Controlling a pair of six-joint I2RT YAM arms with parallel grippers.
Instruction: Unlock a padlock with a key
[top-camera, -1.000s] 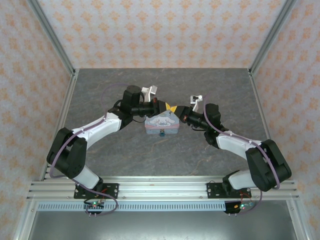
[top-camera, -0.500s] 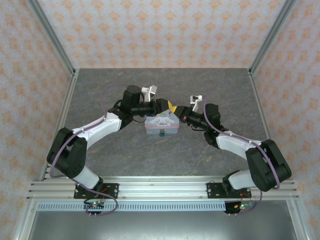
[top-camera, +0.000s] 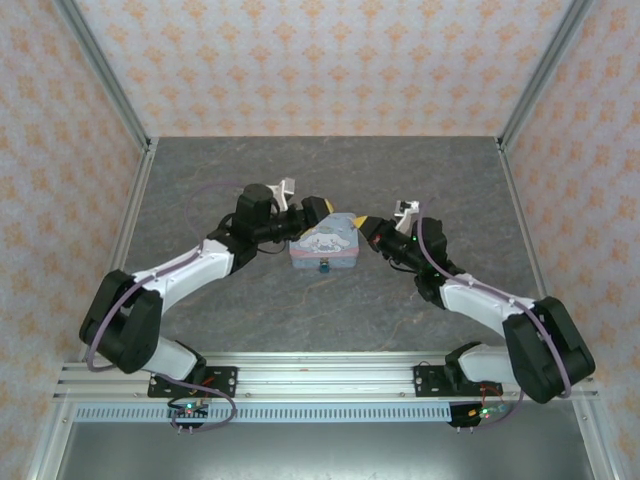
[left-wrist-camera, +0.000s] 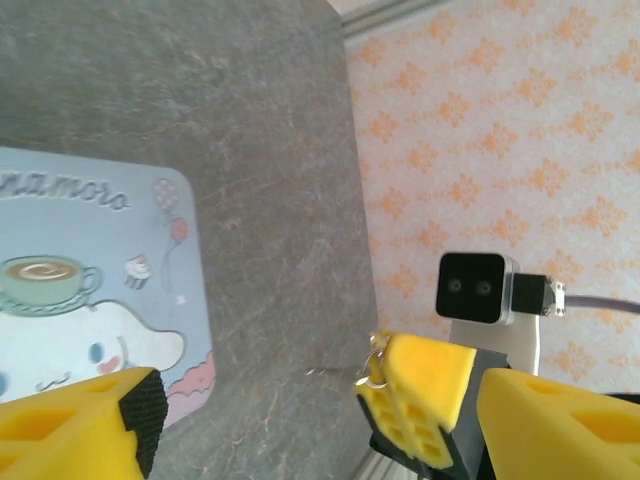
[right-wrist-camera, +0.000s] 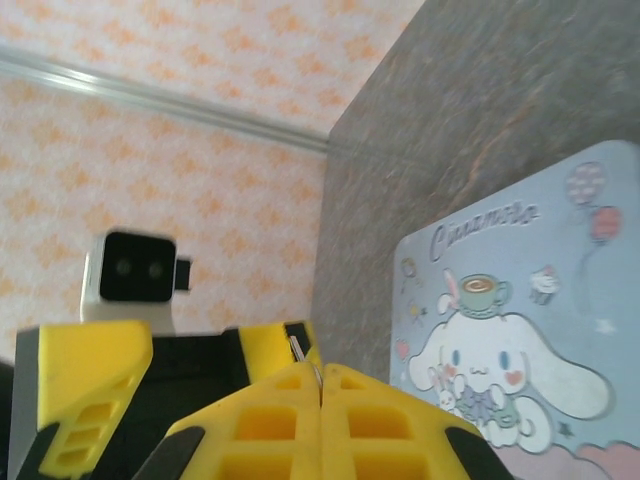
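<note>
Right pincer (right-wrist-camera: 320, 388) pinched on key (right-wrist-camera: 302, 354); left pincer (left-wrist-camera: 320, 412) spread wide beside tin (left-wrist-camera: 92, 290).

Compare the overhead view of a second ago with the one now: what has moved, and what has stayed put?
The left gripper and right gripper, which met over the far edge of the tin, have drawn apart: the left went leftward, fingers open; the right went rightward, shut on what looks like the key. Tin and padlock stayed put.
</note>
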